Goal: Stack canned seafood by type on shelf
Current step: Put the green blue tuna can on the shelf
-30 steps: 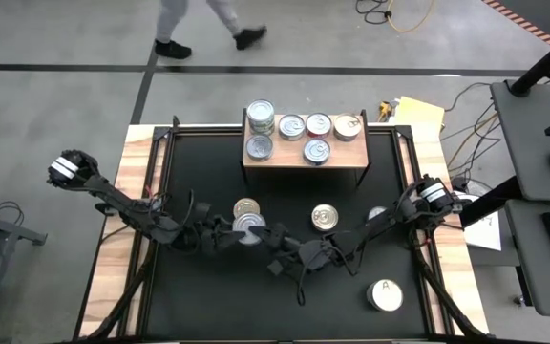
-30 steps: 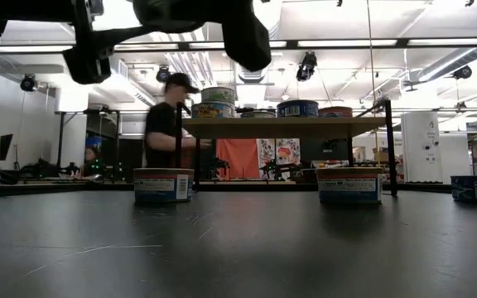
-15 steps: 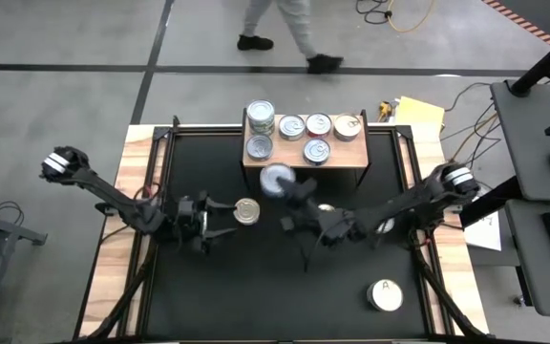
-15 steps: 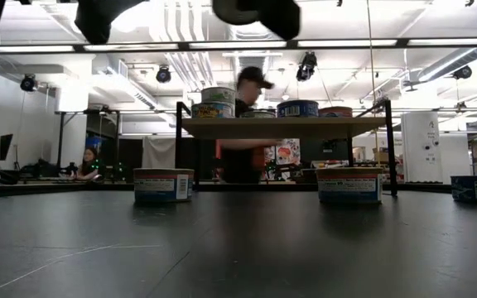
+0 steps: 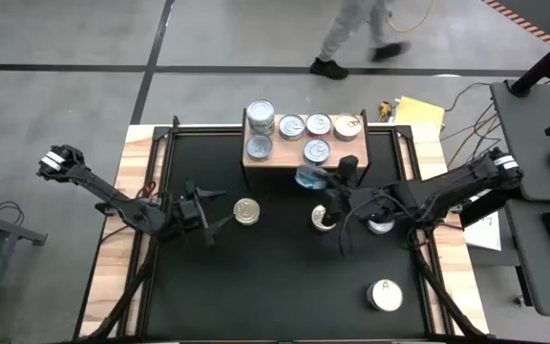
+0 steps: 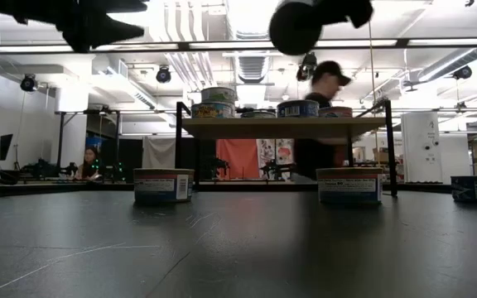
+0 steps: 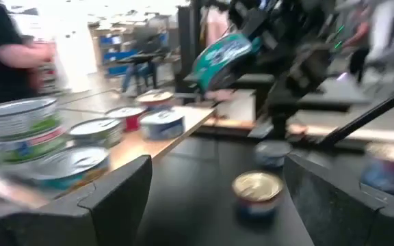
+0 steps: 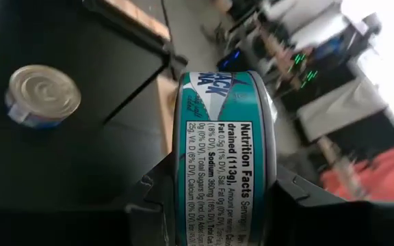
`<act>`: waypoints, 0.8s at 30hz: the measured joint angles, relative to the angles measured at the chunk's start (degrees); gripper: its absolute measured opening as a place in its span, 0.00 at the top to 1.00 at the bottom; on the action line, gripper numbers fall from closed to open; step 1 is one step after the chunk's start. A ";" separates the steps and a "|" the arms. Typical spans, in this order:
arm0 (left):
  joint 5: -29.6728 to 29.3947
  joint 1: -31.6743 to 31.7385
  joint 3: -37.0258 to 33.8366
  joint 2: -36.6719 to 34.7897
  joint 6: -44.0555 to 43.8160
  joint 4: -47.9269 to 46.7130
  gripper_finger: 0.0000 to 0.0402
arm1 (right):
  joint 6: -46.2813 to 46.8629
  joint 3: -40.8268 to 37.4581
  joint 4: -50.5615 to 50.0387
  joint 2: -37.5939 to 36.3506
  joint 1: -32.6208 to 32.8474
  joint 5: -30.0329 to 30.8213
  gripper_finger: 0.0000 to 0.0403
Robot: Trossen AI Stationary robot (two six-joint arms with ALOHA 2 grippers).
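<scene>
gripping round teal-labelled metal tin (image 8: 224,157)

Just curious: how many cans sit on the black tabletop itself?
4: gold-topped can, central can and right-side can partly under the right arm, white-topped can; others may be hidden.

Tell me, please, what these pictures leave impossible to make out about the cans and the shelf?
- Teal can in the right gripper: its top faces away in the right wrist view and blurs in the high view.
- Labels of the shelf cans: too small from above, motion-blurred in the left wrist view.
- Can beside the right arm: partly covered by that arm.
- Left gripper: open, holding nothing.
</scene>
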 joint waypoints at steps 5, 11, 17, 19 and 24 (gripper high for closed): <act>-0.99 -0.02 -0.02 0.18 -0.22 -4.37 0.22 | 11.11 -0.07 -13.05 -1.96 0.46 -0.13 0.70; -2.62 0.00 -0.02 1.62 -0.08 -4.81 0.22 | 12.13 0.09 -24.82 -0.52 1.86 1.64 0.70; -7.74 -0.02 0.03 1.80 1.27 -4.79 0.22 | 12.67 0.15 -27.81 0.39 2.25 12.06 0.70; -8.25 0.00 0.89 1.27 2.78 -5.01 0.22 | 12.39 0.19 -27.71 -0.03 2.29 15.16 0.70; 1.35 0.00 4.49 -1.34 7.25 -8.13 0.22 | 13.21 4.82 -27.55 -1.33 2.25 18.37 0.70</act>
